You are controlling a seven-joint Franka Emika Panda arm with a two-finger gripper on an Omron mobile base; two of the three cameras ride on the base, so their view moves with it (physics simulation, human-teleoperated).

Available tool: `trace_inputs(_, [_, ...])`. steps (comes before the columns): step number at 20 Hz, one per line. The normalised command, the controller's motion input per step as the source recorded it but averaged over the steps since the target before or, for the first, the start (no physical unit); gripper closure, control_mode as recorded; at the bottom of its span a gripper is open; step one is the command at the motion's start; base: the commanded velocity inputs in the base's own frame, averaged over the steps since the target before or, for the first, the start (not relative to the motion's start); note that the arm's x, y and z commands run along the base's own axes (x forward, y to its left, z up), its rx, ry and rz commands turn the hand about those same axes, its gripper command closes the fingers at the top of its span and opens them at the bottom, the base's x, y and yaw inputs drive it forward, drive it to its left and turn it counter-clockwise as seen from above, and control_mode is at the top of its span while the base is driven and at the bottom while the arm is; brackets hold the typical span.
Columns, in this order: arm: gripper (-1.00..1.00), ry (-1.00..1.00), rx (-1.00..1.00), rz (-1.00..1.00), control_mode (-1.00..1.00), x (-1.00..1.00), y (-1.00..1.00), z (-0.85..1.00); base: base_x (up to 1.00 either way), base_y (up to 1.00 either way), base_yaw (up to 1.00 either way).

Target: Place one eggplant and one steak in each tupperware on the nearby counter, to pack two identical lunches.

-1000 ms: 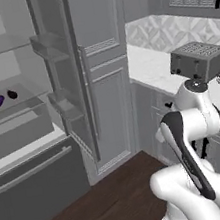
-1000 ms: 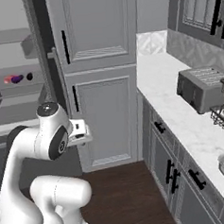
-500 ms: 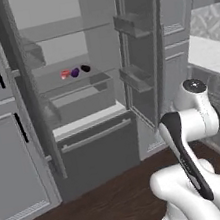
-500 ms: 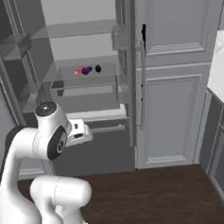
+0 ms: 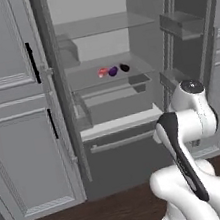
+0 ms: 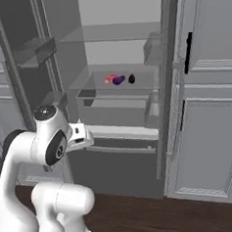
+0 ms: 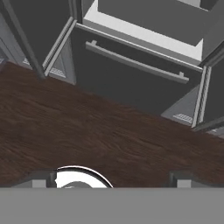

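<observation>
Open fridge (image 5: 115, 96) at frame centre in both base views, doors swung wide. On its middle glass shelf (image 5: 141, 71), a small row running left to right: a red-pink piece (steak, likely) (image 5: 103, 72), a purple eggplant (image 5: 112, 71) touching it, and a darker eggplant (image 5: 125, 68) just beside, slightly apart. Too small to tell which way the long axes point. Same trio just above centre in the right base view: steak (image 6: 110, 79), purple eggplant (image 6: 118, 80), dark one (image 6: 131, 79).

Hand view looking down instead: dark wood floor (image 7: 96, 135) across the middle, freezer drawer with its bar handle (image 7: 135, 63) along the top.

Arm folded close over the base, elbow high at lower right of the left base view. Gripper (image 7: 111, 179) spread wide, empty, finger tips (image 7: 43, 178) at the bottom corners.
</observation>
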Motion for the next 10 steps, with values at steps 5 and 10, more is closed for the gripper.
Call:
trace_inputs(5, [-1.0,0.0,0.0,0.0,1.0,0.0,0.0,0.0,0.69,-0.34,0.16])
trace_inputs(10, [-1.0,0.0,0.0,0.0,1.0,0.0,0.0,0.0,0.61,0.11,-0.03])
